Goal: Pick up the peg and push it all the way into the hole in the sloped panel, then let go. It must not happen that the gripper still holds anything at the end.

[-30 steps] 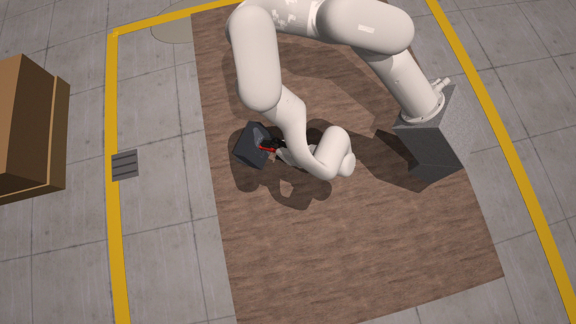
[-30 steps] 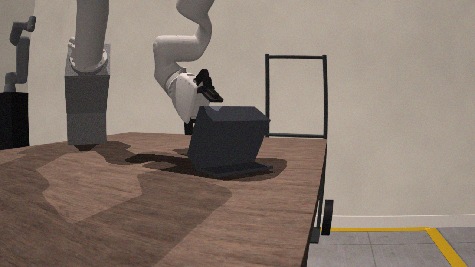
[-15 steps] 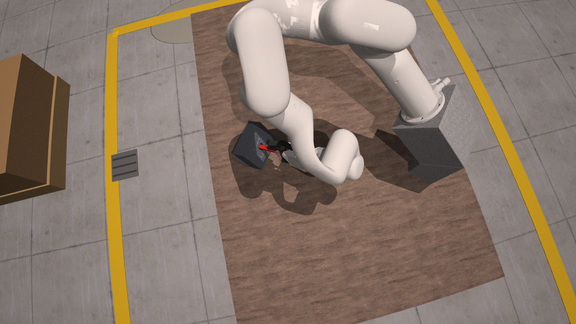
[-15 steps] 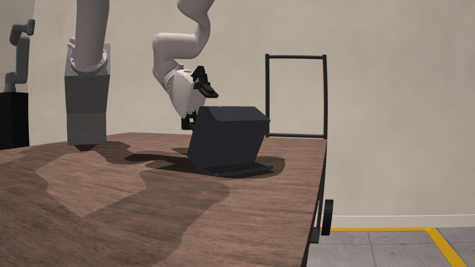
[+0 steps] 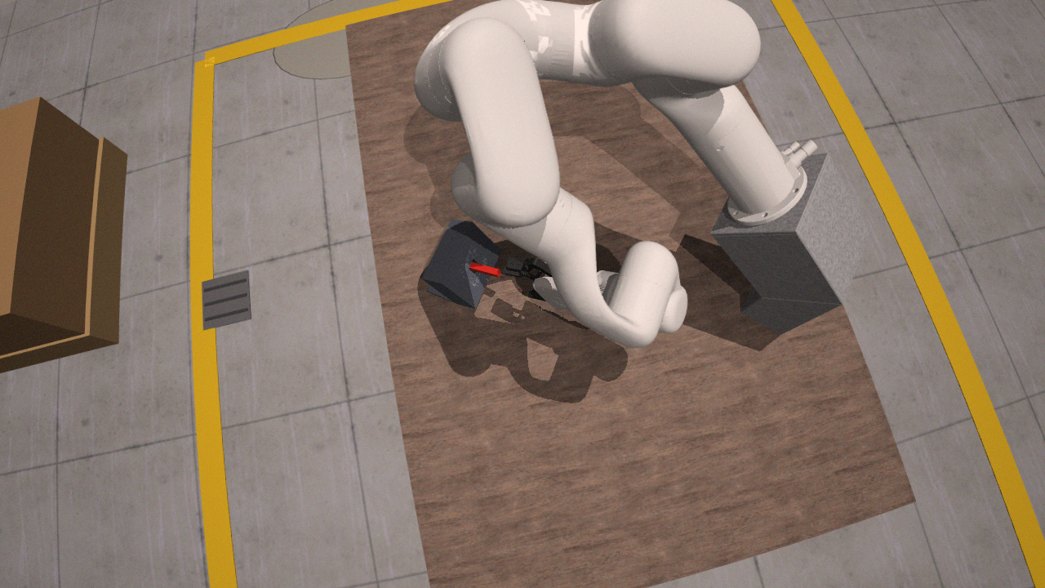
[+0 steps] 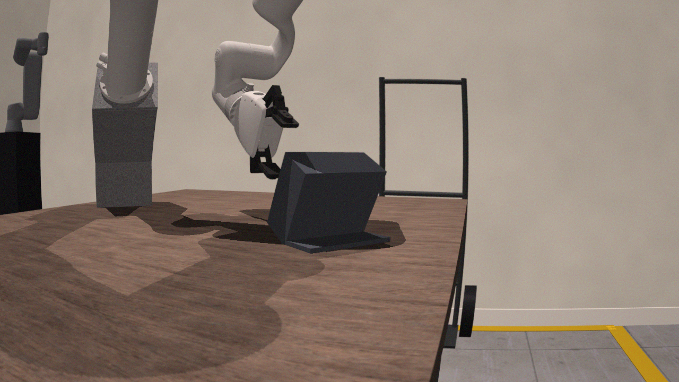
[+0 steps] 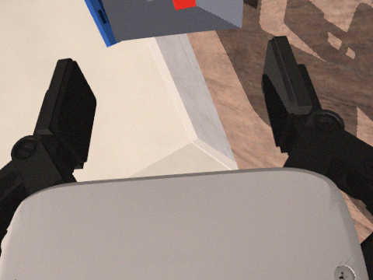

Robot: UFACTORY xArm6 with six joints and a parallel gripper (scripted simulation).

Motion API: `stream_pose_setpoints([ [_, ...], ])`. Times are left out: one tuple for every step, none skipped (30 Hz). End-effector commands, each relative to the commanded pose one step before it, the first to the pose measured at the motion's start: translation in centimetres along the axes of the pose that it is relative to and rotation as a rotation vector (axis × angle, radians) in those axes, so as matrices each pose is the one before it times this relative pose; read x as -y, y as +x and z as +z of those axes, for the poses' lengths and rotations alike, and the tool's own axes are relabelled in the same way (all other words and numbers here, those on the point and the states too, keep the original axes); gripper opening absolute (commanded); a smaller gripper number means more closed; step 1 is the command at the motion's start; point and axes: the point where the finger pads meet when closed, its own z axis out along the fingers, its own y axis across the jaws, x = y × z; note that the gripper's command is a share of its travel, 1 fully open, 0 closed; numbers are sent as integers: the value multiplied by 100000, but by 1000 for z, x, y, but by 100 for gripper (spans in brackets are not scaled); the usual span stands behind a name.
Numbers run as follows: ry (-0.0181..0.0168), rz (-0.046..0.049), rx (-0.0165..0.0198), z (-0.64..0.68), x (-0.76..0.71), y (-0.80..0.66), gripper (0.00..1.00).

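At the corner of the yellow floor tape (image 5: 202,182) (image 6: 636,351), upper left of the top view, is a pale mark too small to read; the round emblem on the arm's white joint (image 6: 217,55) is equally illegible.

Left of centre from above, a dark grey block with a sloped panel (image 5: 456,263) (image 6: 332,204) (image 7: 163,21) stands on the brown wood-grained desk (image 5: 657,453) (image 6: 190,304) (image 7: 217,58). The red rectangular peg (image 5: 485,269) (image 7: 184,4) sticks out of the panel, a length of it outside. The fingers of the black-and-white gripper (image 5: 515,267) (image 6: 283,149) (image 7: 172,49) are wide apart, gripping nothing, near the peg's outer end.

Far left of the top view are a brown cardboard box (image 5: 65,219) and a slotted grey plate (image 5: 226,300); right of centre in the exterior view stands a black tubular frame (image 6: 465,142).

The block hides the peg in the exterior view and partly covers the lower finger. The wrist view's top edge cuts off the peg and block; a blue strip (image 7: 102,23) there is also cropped.
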Motion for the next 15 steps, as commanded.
stream_pose_setpoints([
  [376, 73, 108, -993, 120, 73, 100],
  [0, 0, 0, 0, 0, 0, 100],
  [9, -1, 0, -36, 2, -3, 100],
  [26, -4, 1, -107, 7, -8, 100],
  [46, -6, 2, -178, 13, -13, 100],
  [59, -7, 2, -214, 16, -14, 100],
  [64, -6, 1, -214, 17, -12, 100],
  [68, -6, 1, -214, 19, -10, 100],
  [72, -5, 1, -214, 20, -8, 100],
  [76, -4, 0, -214, 21, -6, 100],
  [66, -3, 0, -177, 18, -3, 100],
  [41, -2, 0, -106, 11, -1, 100],
  [14, 0, 0, -35, 4, 0, 100],
  [0, 0, 0, 0, 0, 0, 100],
  [0, 0, 0, 0, 0, 0, 100],
])
